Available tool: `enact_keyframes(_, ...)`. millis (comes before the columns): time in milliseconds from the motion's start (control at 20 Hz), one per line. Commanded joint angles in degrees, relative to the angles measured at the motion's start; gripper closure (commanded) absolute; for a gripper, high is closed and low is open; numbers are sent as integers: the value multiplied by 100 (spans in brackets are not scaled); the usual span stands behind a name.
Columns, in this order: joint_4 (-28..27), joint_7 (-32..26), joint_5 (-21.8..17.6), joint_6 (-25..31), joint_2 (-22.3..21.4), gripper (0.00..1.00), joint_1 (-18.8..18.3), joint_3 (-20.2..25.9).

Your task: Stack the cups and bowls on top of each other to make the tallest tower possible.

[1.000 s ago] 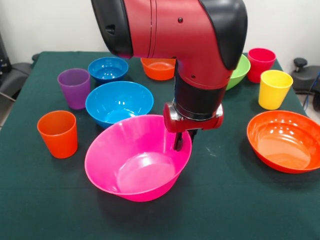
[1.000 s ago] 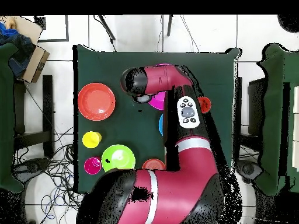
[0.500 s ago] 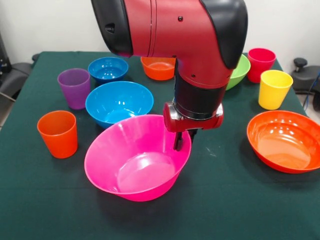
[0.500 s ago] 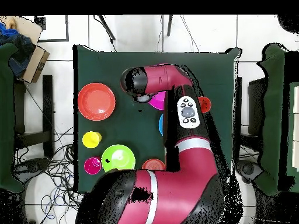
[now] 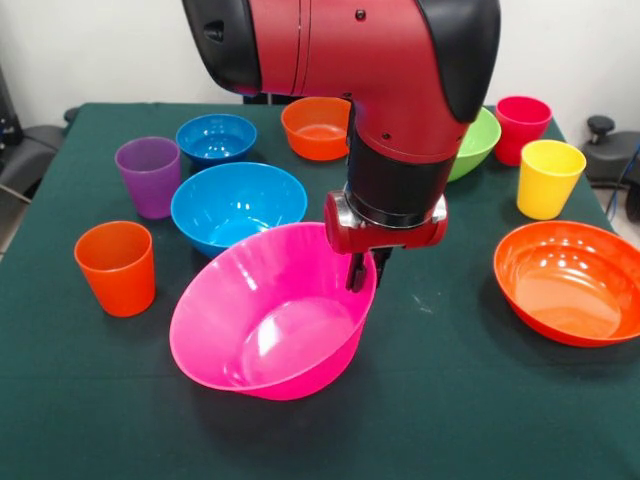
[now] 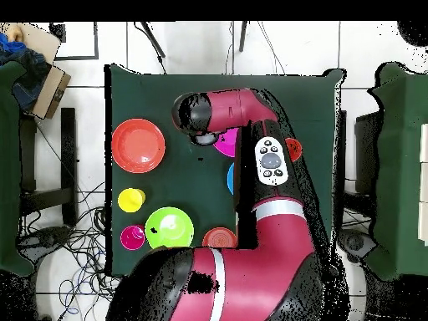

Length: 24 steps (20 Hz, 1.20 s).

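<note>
The hand (image 5: 357, 272) is pinched on the right rim of the large glossy pink plastic bowl (image 5: 268, 318), which hangs tilted, its near side low over the green cloth surface (image 5: 440, 400). With so thin a hold (one edge only), the bowl could slip or swing against the neighbouring blue plastic bowl (image 5: 238, 204).

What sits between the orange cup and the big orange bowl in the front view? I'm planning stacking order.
The pink bowl, tilted, with the gripper shut on its rim, lies between the orange cup and the big orange bowl in the front view.
</note>
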Motion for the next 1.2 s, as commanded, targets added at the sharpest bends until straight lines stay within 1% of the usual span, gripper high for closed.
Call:
enact_keyframes(50,-117,-40,123,744,76,100,81,123)
enact_keyframes(450,-36,-1,107,646,59,100,62,141)
enact_keyframes(900,-18,6,144,722,33,100,71,139)
enact_keyframes(1000,48,40,134,633,27,100,75,128)
enact_keyframes(1200,32,32,122,662,43,100,86,120)
